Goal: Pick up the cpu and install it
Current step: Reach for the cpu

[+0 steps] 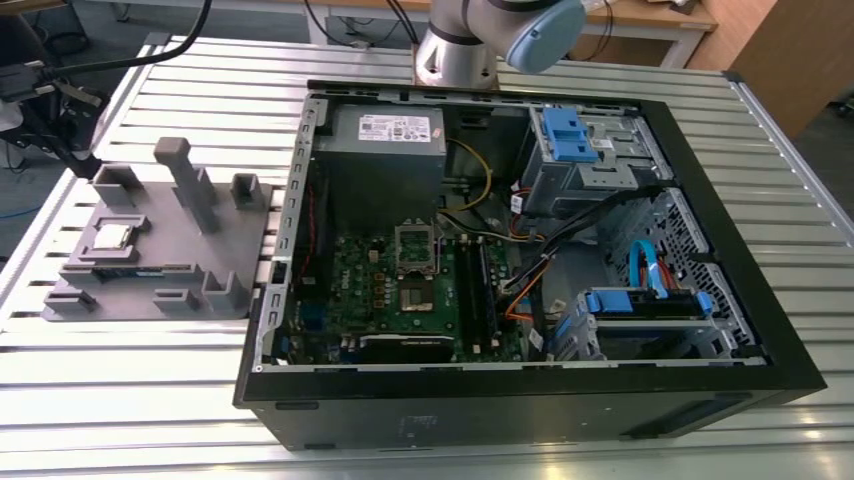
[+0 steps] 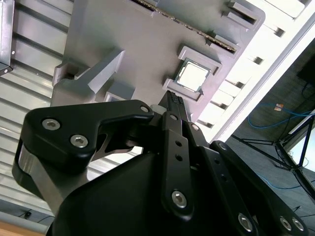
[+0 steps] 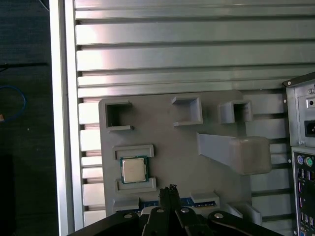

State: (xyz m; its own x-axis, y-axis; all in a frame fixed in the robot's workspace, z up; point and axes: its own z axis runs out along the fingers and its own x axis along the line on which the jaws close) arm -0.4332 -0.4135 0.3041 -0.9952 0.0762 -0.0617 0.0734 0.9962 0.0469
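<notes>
One cpu (image 1: 111, 236) lies flat in a square pocket of the tray (image 1: 163, 246), near its outer edge, on the exterior view's left. In the first wrist view the jaws, pressed together and empty, hover above the tray, near the cpu but beside it, not over it.

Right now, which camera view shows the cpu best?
The first wrist view: the cpu lies face-on in its grey tray pocket, unobstructed. The second wrist view shows the cpu obliquely, past the hand. The exterior view shows it small, at the exterior view's left.
</notes>
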